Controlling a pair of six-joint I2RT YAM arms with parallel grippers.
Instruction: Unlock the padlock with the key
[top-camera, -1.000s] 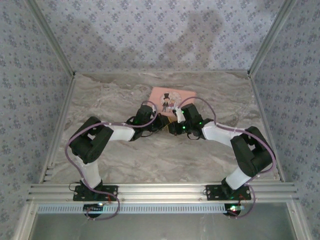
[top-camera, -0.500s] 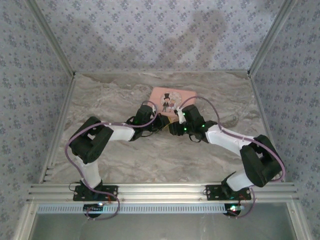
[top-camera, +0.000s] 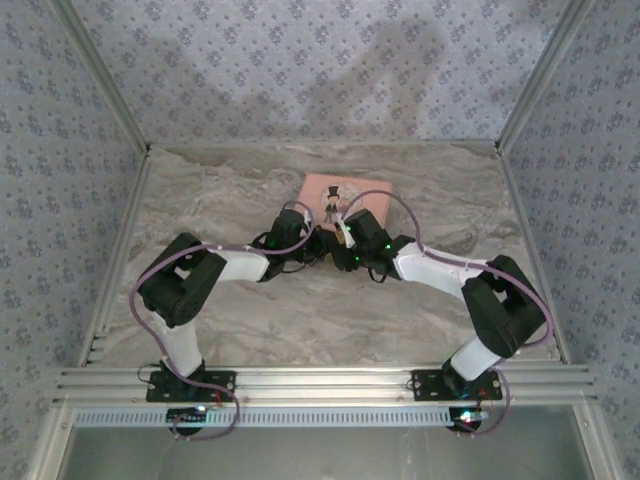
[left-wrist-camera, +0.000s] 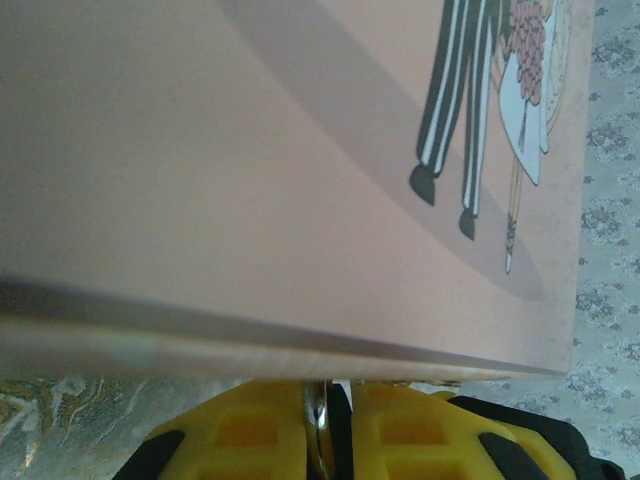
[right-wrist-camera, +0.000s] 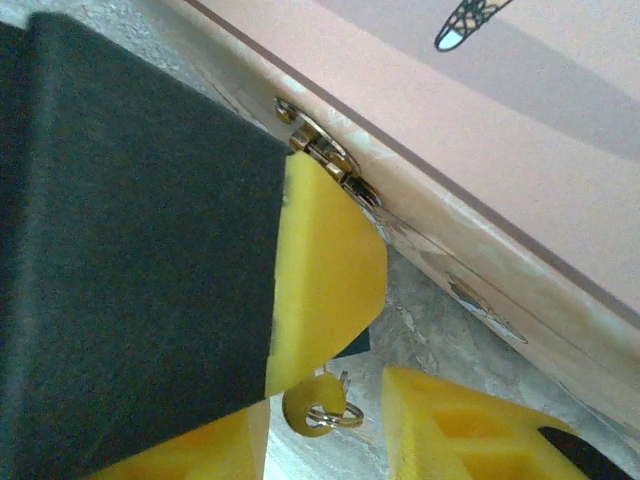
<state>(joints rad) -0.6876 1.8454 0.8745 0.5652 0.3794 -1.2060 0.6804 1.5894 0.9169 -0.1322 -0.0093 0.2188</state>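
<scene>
On the left, my left gripper (top-camera: 312, 243) reaches to the near edge of the pink tin (top-camera: 332, 188), its jaws narrow and closed on the padlock (right-wrist-camera: 354, 346). In the left wrist view a thin silver strip (left-wrist-camera: 320, 432) sits pinched between my yellow pads (left-wrist-camera: 250, 430), just under the tin's lid; which part it is I cannot tell. From the right wrist, a dark teal corner of the padlock peeks below my left pad, near the tin's metal hasp (right-wrist-camera: 322, 150). Just beneath it sits the key (right-wrist-camera: 308, 408) with its small ring, between the fingers of my right gripper (right-wrist-camera: 322, 398), which stand apart, marble showing beside the key
</scene>
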